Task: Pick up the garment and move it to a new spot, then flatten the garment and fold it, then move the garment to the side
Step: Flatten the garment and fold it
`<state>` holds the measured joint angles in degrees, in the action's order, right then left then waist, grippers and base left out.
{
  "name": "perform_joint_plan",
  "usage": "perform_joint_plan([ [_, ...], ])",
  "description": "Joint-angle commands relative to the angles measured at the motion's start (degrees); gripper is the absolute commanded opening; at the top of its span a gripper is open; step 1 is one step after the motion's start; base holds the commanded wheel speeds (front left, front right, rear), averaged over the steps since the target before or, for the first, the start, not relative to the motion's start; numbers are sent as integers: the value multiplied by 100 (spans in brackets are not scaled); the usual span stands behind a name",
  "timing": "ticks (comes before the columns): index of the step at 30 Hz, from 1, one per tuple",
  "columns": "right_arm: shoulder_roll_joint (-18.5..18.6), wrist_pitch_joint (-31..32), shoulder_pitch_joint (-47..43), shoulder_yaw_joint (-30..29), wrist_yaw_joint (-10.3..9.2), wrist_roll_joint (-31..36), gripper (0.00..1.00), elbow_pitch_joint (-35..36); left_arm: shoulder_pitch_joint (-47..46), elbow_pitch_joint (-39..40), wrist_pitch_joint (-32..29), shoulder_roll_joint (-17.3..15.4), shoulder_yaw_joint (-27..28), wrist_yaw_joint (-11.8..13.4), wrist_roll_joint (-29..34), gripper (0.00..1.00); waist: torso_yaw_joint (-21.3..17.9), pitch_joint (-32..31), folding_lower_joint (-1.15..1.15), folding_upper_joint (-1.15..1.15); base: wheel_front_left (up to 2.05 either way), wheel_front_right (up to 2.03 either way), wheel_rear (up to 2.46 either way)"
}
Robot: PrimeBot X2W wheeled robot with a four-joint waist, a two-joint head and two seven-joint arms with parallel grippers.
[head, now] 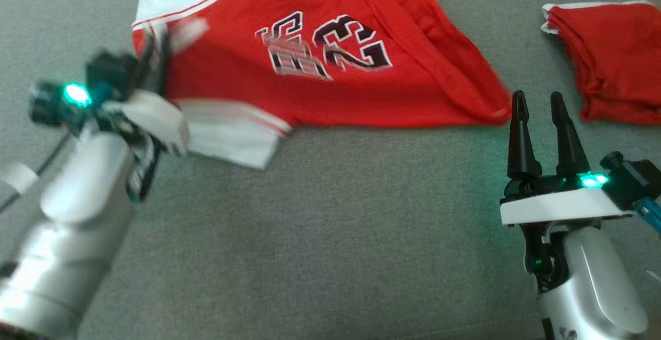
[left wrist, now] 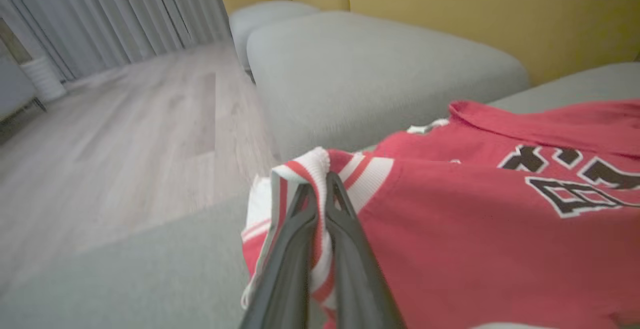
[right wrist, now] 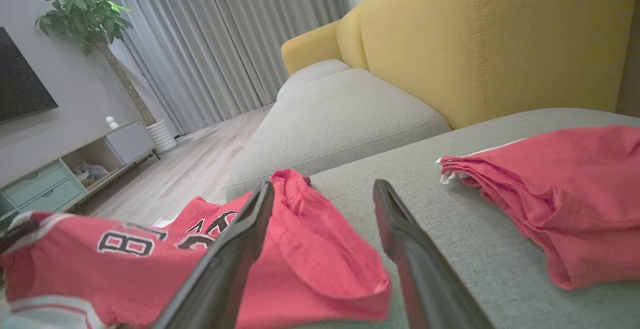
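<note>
Head view: the garment (head: 330,66) lies ahead-left of the right gripper (head: 537,99), whose jaws stand apart, empty. Left wrist view: the left gripper (left wrist: 319,184) is pinched tight on its striped trim (left wrist: 372,179). Right wrist view: the cloth looks limp and light, and its near corner (right wrist: 370,289), just beside the right gripper, seems the place to grasp.

Red, white-trimmed garment (head: 330,71); grey sofa (head: 335,236)

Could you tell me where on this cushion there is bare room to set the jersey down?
The cushion is barest in the near middle, below the jersey. A narrower strip separates the jersey from the second red garment, with the open right gripper at its near end. The left gripper, shut on the jersey's striped trim, crowds the left.
</note>
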<state>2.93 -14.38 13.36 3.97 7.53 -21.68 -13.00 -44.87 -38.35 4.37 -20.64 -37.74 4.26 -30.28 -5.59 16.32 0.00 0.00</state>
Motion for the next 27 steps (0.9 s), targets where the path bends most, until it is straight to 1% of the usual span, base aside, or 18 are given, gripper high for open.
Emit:
perform_joint_plan([
  [1,-5,-62,158,144,-4,-32,100,144,-403,65,185,-280,224,53,130,0,-31,11,0,0,0,0,0],
  [3,-5,-62,166,139,-4,-43,100,121,-511,-54,259,-261,191,24,175,0,-50,-1,0,0,0,0,0],
  [4,-5,-62,168,140,-4,-47,100,109,-536,-145,250,-259,143,18,219,16,-57,-8,0,0,0,0,0],
  [5,-5,-62,172,142,-4,-52,100,97,-552,-231,266,-254,115,39,254,93,-63,-13,0,0,0,0,0],
  [6,-5,-62,178,144,-4,-58,100,84,-551,-321,285,-236,108,62,260,100,-68,-20,0,0,0,0,0],
  [8,-5,-62,185,145,-4,-68,100,61,-512,-474,322,-189,89,87,252,100,-62,-41,0,0,0,0,0],
  [11,-5,-62,175,94,-4,-55,100,38,-444,-609,539,-102,174,217,182,100,13,-87,0,0,0,0,0],
  [12,-5,-62,175,94,-4,-55,100,38,-444,-609,539,-102,174,217,182,100,13,-87,0,0,0,0,0],
  [14,-5,-62,159,50,-4,-16,100,23,-374,-628,728,-52,283,322,107,100,85,-135,0,0,0,0,0],
  [17,-5,-62,116,-38,-4,58,100,11,-170,-504,937,45,439,397,-15,100,224,-249,0,0,0,0,0],
  [18,-5,-62,91,-69,-4,88,100,12,-73,-414,983,78,498,420,-51,100,275,-293,0,0,0,0,0],
  [21,-5,-62,-23,-176,-4,216,100,38,473,182,1056,212,776,547,-116,100,470,-461,0,0,0,0,0],
  [27,-5,-62,-224,-339,-4,316,100,73,1673,1435,1061,500,1202,722,126,100,691,-681,0,0,0,0,0],
])
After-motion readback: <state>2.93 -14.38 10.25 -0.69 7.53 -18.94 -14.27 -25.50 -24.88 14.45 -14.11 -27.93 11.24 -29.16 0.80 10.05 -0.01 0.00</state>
